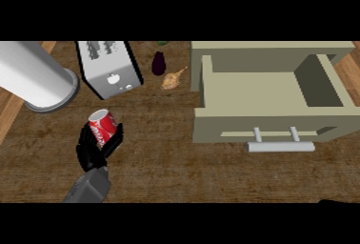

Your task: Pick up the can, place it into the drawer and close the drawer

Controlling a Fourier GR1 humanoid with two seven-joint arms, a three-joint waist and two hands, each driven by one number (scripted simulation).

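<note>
Low on the wooden brown counter [162,157], the left hand [95,147] curls its black fingers round the glossy red cylindrical can [103,125], well left of the boxy beige drawer [271,102], pulled open and hollow

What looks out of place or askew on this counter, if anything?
Nothing looks spilled or damaged. The red can is tilted, but only because the left hand curls round it. The drawer stands open with nothing visible inside. An eggplant and a tan vegetable lie loose beside the toaster.
</note>
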